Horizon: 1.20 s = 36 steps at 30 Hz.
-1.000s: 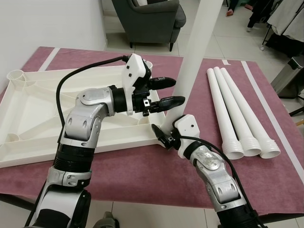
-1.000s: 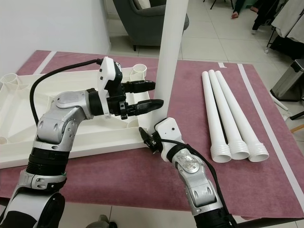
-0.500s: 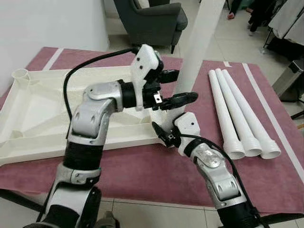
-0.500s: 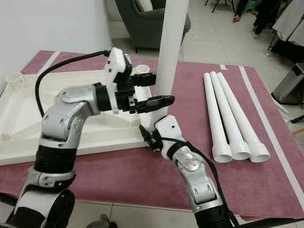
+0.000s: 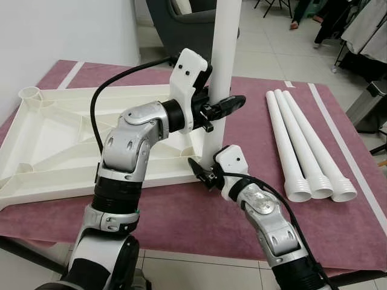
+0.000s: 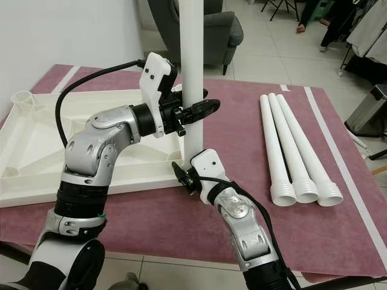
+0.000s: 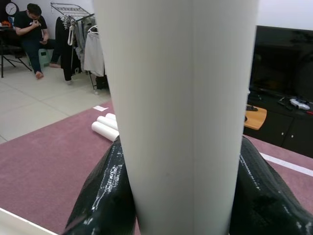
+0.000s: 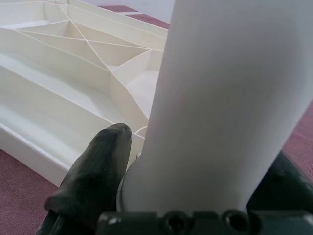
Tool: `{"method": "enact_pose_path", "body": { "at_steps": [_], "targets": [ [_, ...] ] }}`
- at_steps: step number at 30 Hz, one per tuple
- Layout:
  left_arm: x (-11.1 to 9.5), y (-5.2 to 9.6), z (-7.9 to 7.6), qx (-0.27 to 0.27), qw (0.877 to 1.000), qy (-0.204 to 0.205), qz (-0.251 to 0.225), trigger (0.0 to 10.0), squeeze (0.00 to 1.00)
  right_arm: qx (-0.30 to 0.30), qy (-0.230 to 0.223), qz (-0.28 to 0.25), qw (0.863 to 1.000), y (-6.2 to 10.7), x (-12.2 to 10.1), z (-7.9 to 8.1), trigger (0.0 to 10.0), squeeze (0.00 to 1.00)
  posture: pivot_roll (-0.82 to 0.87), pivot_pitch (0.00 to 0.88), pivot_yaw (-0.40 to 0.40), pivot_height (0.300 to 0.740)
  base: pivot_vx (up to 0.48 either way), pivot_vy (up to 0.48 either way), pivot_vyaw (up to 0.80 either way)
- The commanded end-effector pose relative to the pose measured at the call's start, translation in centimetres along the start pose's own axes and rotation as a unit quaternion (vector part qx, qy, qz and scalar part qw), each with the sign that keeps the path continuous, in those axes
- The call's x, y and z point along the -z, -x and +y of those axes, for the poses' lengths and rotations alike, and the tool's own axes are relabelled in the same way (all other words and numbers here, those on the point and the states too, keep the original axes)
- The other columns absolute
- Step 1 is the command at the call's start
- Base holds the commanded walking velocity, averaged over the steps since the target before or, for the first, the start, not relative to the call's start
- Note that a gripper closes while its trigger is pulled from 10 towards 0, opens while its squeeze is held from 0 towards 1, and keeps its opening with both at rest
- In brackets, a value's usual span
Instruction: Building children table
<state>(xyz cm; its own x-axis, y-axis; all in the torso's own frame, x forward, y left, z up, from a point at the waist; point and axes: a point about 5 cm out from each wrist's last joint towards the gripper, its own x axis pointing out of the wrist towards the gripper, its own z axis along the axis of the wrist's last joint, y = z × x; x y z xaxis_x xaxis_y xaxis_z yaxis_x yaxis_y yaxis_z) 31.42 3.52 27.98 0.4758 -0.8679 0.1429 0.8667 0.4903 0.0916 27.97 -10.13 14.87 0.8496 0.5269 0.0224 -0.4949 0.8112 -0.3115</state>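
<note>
A white plastic tabletop (image 5: 60,139) lies upside down on a maroon-covered surface. A white table leg (image 5: 221,60) stands upright in the socket at its near right corner. My left gripper (image 5: 219,107) is shut on the leg at mid height; the left wrist view has the leg (image 7: 176,98) pressed between both black fingers (image 7: 102,196). My right gripper (image 5: 208,170) is shut on the leg's base just above the socket, one finger (image 8: 93,176) on each side of the leg (image 8: 230,98). Three more white legs (image 5: 302,145) lie side by side to the right.
A grey armchair (image 5: 181,18) stands beyond the far edge, and a metal bin (image 5: 370,99) to the right. A person (image 7: 29,29) sits by a clothes rack in the background. The maroon surface (image 5: 181,223) ends at a near edge, with tiled floor below.
The leg has swung from leaning right to upright. My left gripper, open around it before, has shut on it. The right gripper has stayed at the base.
</note>
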Motion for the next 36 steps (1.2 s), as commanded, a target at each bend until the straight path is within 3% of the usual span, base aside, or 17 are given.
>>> {"method": "enact_pose_path", "body": {
  "at_steps": [1, 2, 4, 14, 25, 26, 27, 28, 29, 36],
  "targets": [
    [0.1, 0.6, 1.0, -0.071, 0.997, -0.005, 0.007, 0.0, 0.0, 0.014, 0.014, -0.016, 1.0, -0.1, -0.5, -0.4, 10.0, 0.0, 0.09, 0.0, -0.006, 0.74, 0.0, 0.0, 0.0],
    [0.1, 0.6, 0.9, -0.068, 0.998, -0.004, 0.006, 0.0, 0.0, 0.017, 0.015, -0.022, 0.999, -0.1, -0.8, -0.6, 10.0, 0.06, 0.09, 0.0, -0.007, 0.74, 0.0, 0.0, 0.0],
    [-0.4, 0.6, 0.3, -0.05, 0.999, -0.009, -0.012, 0.0, 0.0, 0.016, 0.014, -0.042, 0.999, -0.3, -1.7, -0.8, 10.0, 0.0, 0.09, 0.0, -0.006, 0.74, 0.0, 0.0, 0.0],
    [-0.5, 0.5, -1.3, -0.002, 0.999, -0.042, -0.02, 0.0, 0.0, -0.009, 0.013, -0.067, 0.998, -0.3, -3.5, -0.8, 10.0, 0.0, 0.09, 0.0, -0.007, 0.74, 0.0, 0.0, 0.0],
    [-0.9, 0.7, -2.0, 0.022, 0.998, -0.044, -0.03, 0.0, 0.0, 0.0, 0.009, -0.06, 0.998, -0.4, -3.2, -1.5, 10.0, 0.0, 0.09, 0.0, -0.006, 0.74, 0.0, 0.0, 0.0],
    [-0.9, 0.7, -2.1, 0.024, 0.998, -0.047, -0.029, 0.0, 0.0, 0.006, 0.006, -0.06, 0.998, -0.4, -3.3, -1.6, 4.9, 0.0, 0.09, 0.0, -0.006, 0.74, 0.0, 0.0, 0.0],
    [-0.9, 0.8, -2.1, 0.025, 0.998, -0.049, -0.029, 0.0, 0.0, 0.008, 0.005, -0.061, 0.998, -0.4, -3.3, -1.7, 3.8, 0.0, 0.09, 0.0, -0.006, 0.74, 0.0, 0.0, 0.0],
    [-0.8, 0.8, -2.2, 0.028, 0.998, -0.051, -0.029, 0.0, 0.0, 0.009, 0.003, -0.061, 0.998, -0.4, -3.4, -1.8, 1.3, 0.0, 0.09, 0.0, -0.005, 0.74, 0.0, 0.0, 0.0],
    [-0.8, 0.9, -2.2, 0.029, 0.998, -0.052, -0.029, 0.0, 0.0, 0.009, 0.001, -0.062, 0.998, -0.4, -3.4, -1.8, 0.0, 0.0, 0.09, 0.0, -0.005, 0.74, 0.0, 0.0, 0.0],
    [-0.7, 0.8, -2.4, 0.033, 0.997, -0.057, -0.028, 0.0, 0.0, 0.003, -0.005, -0.063, 0.998, -0.4, -3.5, -1.6, 0.0, 0.0, 0.1, 0.0, -0.004, 0.74, 0.0, 0.0, 0.0]
  ]
}}
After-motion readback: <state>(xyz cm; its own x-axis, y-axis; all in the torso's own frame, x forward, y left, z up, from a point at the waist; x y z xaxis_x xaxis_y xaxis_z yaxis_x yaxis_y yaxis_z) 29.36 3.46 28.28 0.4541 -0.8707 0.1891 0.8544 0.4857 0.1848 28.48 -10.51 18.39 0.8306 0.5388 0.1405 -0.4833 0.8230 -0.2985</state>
